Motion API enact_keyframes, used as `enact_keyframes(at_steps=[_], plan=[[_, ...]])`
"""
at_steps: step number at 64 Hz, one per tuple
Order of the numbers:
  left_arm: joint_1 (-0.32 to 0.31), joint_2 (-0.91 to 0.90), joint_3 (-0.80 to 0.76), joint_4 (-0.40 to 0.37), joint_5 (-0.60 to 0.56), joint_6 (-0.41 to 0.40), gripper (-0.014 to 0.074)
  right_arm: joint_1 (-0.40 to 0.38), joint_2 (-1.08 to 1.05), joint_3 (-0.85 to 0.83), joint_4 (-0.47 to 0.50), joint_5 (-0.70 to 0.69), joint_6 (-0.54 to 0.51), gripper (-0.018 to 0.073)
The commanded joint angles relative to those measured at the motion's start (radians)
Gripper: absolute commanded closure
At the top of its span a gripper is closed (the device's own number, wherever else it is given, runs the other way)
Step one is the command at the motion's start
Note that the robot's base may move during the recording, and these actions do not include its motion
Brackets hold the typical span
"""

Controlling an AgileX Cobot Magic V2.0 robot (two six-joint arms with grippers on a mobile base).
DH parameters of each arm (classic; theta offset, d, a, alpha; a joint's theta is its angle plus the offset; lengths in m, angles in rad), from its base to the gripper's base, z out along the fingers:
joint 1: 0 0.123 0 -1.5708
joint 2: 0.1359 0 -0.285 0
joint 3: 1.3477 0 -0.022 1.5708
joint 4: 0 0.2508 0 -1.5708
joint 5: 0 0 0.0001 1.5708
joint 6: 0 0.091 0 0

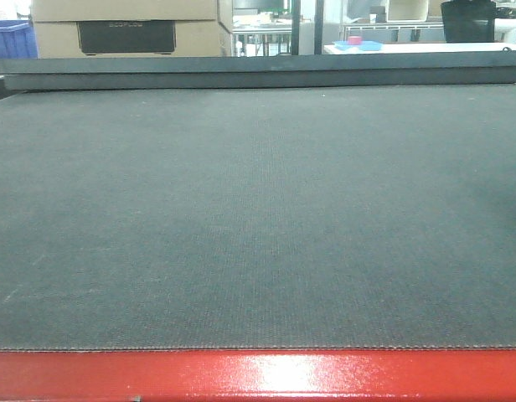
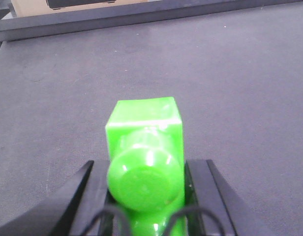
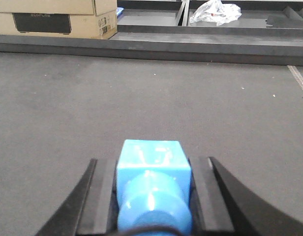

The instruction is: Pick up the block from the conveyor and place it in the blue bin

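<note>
Left hand (image 2: pixel 149 162), right hand (image 3: pixel 152 160) low over conveyor (image 1: pixel 258 209), level.

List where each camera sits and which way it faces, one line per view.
Front: low at the near edge, above the red frame, looking across the belt to a cardboard box; no robot parts show.
Left wrist: on the left arm, looking forward over the left gripper, shut on a green block.
Right wrist: likewise, right gripper shut on a blue block.
Shared: front and right wrist show belt and box.
</note>
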Motion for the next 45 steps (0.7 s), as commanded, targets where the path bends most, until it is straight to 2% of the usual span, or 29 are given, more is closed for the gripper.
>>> enact_keyframes(at_steps=[1, 45], plan=[[-0.007, -0.005, -0.001, 0.007, -0.012, -0.006, 0.0707, 0.001, -0.002, -0.009, -0.015, -0.007, -0.004, 0.0721], [-0.007, -0.005, -0.001, 0.009, -0.072, -0.006, 0.0707, 0.001, -0.002, -0.009, -0.015, -0.009, -0.004, 0.0721]])
